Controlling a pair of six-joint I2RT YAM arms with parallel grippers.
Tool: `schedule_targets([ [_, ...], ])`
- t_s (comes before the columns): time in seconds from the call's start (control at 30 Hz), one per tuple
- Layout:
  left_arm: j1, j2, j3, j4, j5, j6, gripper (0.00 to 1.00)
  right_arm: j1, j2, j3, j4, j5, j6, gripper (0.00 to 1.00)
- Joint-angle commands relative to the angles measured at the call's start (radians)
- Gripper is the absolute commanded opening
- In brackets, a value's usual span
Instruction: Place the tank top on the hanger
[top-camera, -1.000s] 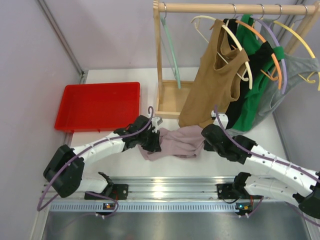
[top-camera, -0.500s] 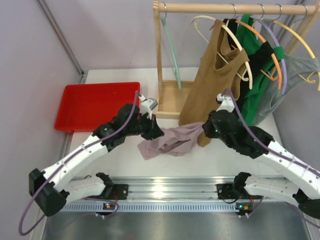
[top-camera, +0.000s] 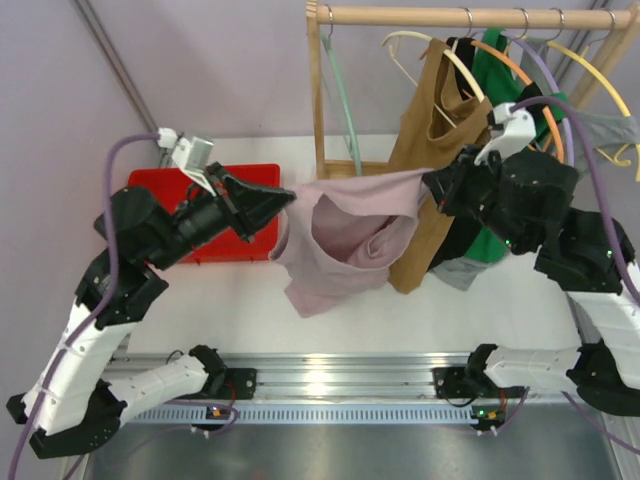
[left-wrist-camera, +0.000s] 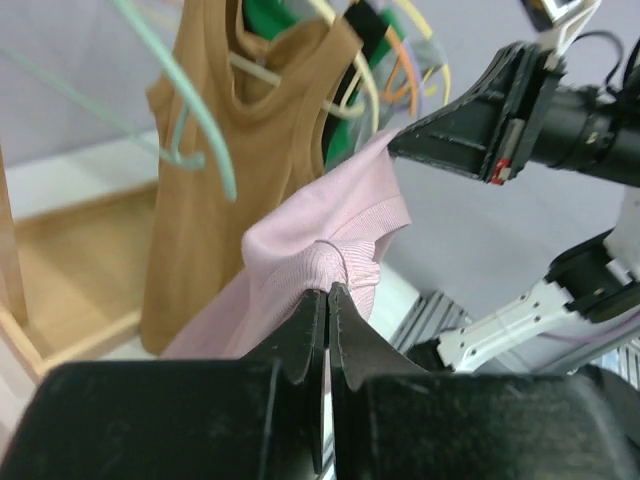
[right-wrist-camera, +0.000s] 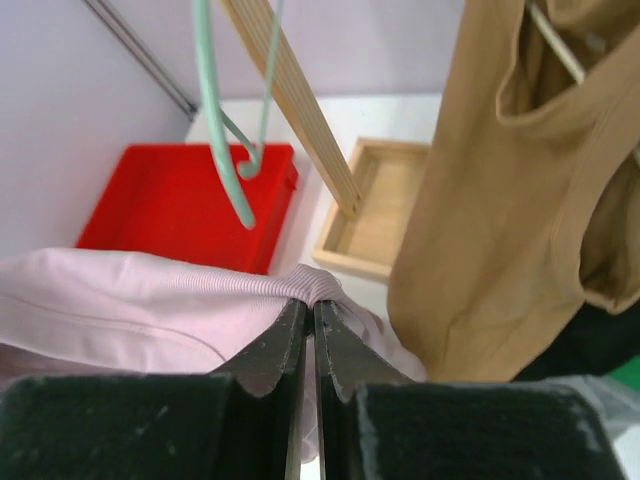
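The pale mauve tank top (top-camera: 340, 240) hangs in the air above the table, stretched by its upper edge between my two grippers. My left gripper (top-camera: 290, 196) is shut on the left end of that edge, its jaws pinching ribbed fabric (left-wrist-camera: 330, 230) at the tips (left-wrist-camera: 327, 292). On the right end, my right gripper (top-camera: 428, 182) is shut on a fold of the hem (right-wrist-camera: 309, 303), with the fabric (right-wrist-camera: 130, 300) spreading left. The mint-green hanger (top-camera: 340, 100) hangs on the rail beside the left post, above and behind the top, and shows in both wrist views (left-wrist-camera: 190, 110) (right-wrist-camera: 215, 130).
A wooden rack (top-camera: 316, 110) stands at the back, its base box (right-wrist-camera: 370, 205) on the table. A tan tank top (top-camera: 430, 130), a green garment (top-camera: 500, 70) and a grey garment hang on it with cream, orange and purple hangers. A red tray (top-camera: 250, 172) lies at the left.
Both arms have risen and carried the tank top off the table, spreading it between them. The left gripper shut on the fabric during the lift.
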Motion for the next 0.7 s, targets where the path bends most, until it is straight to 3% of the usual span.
schedule_targets([
  [0.0, -0.004, 0.049, 0.162, -0.008, -0.04, 0.019, 0.0, -0.012, 0.046, 0.181, -0.023, 0.016, -0.105, 0.03],
  [0.1, -0.002, 0.107, 0.339, -0.032, -0.043, 0.047, 0.0, -0.012, 0.091, 0.321, -0.034, 0.016, -0.142, 0.03],
  [0.2, -0.002, 0.152, 0.416, -0.043, -0.039, 0.059, 0.0, -0.012, 0.111, 0.41, -0.025, 0.012, -0.167, 0.03],
  [0.37, -0.002, 0.143, 0.392, -0.053, -0.068, 0.033, 0.0, -0.012, 0.12, 0.392, -0.04, -0.011, -0.151, 0.03],
  [0.5, -0.002, 0.089, 0.237, -0.091, -0.126, -0.001, 0.0, -0.013, 0.093, 0.241, -0.08, -0.075, -0.072, 0.01],
  [0.67, -0.002, -0.026, -0.064, -0.082, -0.198, -0.102, 0.0, -0.012, 0.004, -0.178, -0.046, -0.144, 0.037, 0.01],
])
